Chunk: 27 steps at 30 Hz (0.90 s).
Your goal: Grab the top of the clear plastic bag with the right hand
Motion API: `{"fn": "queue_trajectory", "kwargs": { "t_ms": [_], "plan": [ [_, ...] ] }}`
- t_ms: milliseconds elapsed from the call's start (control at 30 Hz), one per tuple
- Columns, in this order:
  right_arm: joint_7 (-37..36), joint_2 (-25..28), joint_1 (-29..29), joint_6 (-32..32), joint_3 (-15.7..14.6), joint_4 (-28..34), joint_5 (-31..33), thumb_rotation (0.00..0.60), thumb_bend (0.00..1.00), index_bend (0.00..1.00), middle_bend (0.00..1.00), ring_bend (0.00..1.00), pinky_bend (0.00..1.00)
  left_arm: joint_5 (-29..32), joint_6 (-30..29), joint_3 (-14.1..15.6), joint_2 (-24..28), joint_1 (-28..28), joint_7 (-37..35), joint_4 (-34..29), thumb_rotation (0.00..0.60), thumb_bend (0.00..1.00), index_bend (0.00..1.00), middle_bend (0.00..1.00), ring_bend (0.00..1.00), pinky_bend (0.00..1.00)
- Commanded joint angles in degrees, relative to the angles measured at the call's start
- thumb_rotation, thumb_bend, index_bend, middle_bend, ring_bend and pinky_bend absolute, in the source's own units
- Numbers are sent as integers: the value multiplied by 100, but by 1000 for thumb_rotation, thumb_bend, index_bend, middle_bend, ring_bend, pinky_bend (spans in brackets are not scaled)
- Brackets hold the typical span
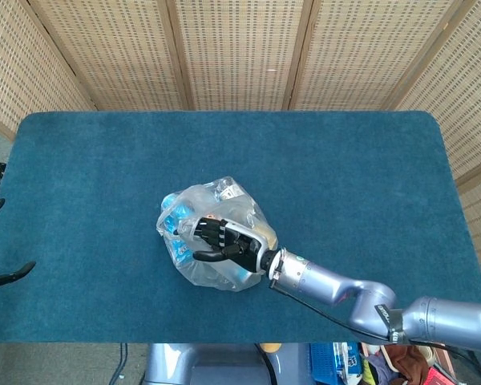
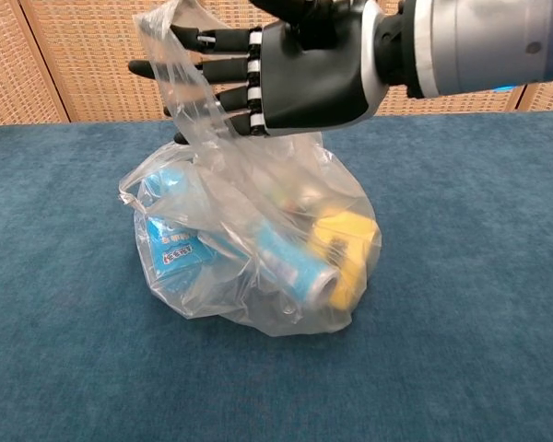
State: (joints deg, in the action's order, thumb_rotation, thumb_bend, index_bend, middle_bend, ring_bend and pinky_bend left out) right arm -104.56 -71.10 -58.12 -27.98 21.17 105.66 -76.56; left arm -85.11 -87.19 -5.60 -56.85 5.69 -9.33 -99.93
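Clear plastic bag sits under the spread right hand, top touching.

Head view sits high, looking steeply down over the whole blue worktop with the wicker screens along its far edge. Chest view is low and close, facing level across the worktop toward those screens. Both share the clear plastic bag and the right hand over it.
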Motion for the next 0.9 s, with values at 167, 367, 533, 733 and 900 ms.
{"fn": "queue_trajectory", "kwargs": {
  "t_ms": [167, 367, 533, 733, 900],
  "plan": [
    [303, -395, 14, -173, 172, -221, 566, 600, 281, 241, 221, 32, 0, 20, 21, -11, 9, 12, -42, 16, 600, 154, 0, 0, 0, 0],
    [702, -618, 132, -547, 395, -206, 1129, 600, 301, 79, 133, 1, 0, 58, 72, -24, 16, 35, -94, 38, 600, 158, 0, 0, 0, 0],
    [1030, -796, 292, -910, 656, -132, 1581, 600, 294, 61, 114, 0, 0, 65, 82, -28, 20, 42, -111, 43, 600, 152, 0, 0, 0, 0],
    [1230, -717, 388, -374, 751, -17, 1542, 600, 83, 176, 193, 33, 0, 80, 99, -33, 24, 50, -130, 44, 600, 153, 0, 0, 0, 0],
    [1079, -738, 427, 417, 858, -105, 1113, 600, 8, 201, 194, 32, 0, 56, 94, -19, 12, 50, -94, 32, 600, 153, 0, 0, 0, 0]
  ]
}}
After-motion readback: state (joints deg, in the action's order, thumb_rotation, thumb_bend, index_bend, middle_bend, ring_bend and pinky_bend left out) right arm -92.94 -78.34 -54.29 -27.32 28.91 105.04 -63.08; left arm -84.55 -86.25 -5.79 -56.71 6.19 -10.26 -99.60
